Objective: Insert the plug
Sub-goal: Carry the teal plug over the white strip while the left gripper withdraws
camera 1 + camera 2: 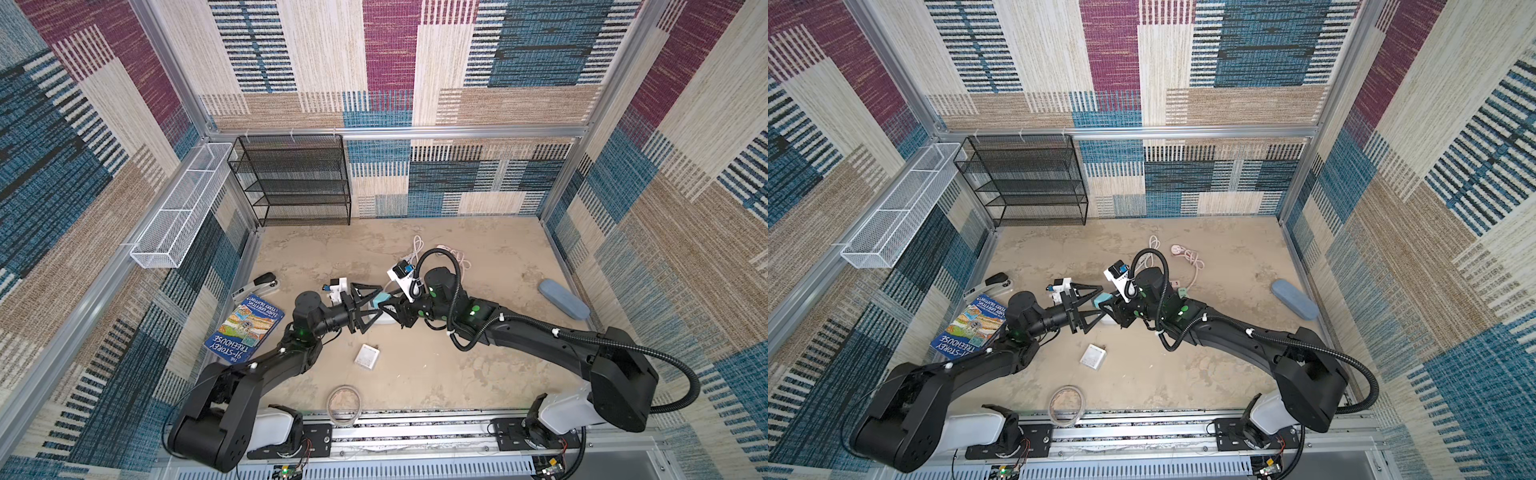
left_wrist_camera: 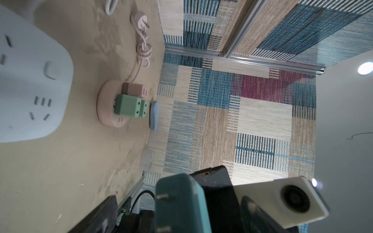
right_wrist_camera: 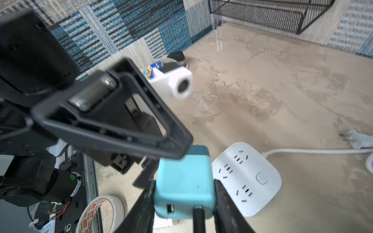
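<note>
The plug [image 3: 184, 181] is a teal cube adapter with a USB port and a black cable at its back. My right gripper [image 3: 184, 184] is shut on it, one finger on each side. In the left wrist view the plug [image 2: 179, 203] shows two metal prongs. It hangs high above the white power strip [image 3: 248, 177], which lies flat on the table with its sockets up. In both top views my left gripper [image 1: 380, 300] stands open, its two triangular fingers spread on either side of the plug [image 1: 380, 299]. One left finger [image 3: 113, 119] lies close over the plug's far end.
A round pink power strip [image 2: 113, 105] with green and pink adapters lies behind my right arm. A blue case [image 1: 563, 299] sits at the right wall. A book [image 1: 245, 328], stapler [image 1: 259, 284], white square adapter [image 1: 367, 356] and tape roll [image 1: 344, 405] lie nearby. A black mesh shelf [image 1: 295, 178] stands at the back.
</note>
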### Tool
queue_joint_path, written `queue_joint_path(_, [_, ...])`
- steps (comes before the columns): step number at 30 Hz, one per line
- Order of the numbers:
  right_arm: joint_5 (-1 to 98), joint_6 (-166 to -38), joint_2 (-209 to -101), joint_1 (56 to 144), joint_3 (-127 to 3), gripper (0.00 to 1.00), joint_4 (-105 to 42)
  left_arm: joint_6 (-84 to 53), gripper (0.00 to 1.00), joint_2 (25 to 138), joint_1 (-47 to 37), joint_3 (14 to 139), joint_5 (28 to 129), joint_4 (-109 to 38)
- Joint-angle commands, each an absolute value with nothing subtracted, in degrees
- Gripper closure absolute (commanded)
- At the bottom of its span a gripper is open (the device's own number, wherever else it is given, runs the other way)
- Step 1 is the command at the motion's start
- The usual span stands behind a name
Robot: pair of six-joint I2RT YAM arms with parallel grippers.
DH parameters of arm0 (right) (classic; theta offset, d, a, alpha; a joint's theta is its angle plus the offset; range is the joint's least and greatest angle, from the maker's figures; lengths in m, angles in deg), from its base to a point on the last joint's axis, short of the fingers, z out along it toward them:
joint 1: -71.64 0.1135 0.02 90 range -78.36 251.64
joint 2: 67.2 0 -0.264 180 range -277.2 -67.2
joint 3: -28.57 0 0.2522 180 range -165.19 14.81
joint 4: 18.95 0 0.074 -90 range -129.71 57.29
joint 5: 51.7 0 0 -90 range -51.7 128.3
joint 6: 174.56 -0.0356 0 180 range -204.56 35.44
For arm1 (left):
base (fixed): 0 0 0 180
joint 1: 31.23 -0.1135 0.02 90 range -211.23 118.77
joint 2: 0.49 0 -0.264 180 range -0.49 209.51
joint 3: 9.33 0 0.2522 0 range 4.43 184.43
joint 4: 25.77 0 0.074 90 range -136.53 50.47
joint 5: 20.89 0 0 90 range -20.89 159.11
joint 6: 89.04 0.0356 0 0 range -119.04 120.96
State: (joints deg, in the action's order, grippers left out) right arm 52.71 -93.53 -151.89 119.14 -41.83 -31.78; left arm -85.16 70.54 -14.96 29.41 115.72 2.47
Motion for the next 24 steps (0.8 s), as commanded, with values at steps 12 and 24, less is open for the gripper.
queue_joint_path(12, [44.25, -113.74, -167.56, 116.03, -68.77, 1.00, -65.64, -34.34, 0.00, 54.11, -18.49, 54.21, 77.99, -77.85])
queue_joint_path(24, [39.09, -112.50, -186.67, 116.04, -102.93, 1.00, -94.56, -36.58, 0.03, 50.18, -18.49, 49.43, 80.72, -73.19])
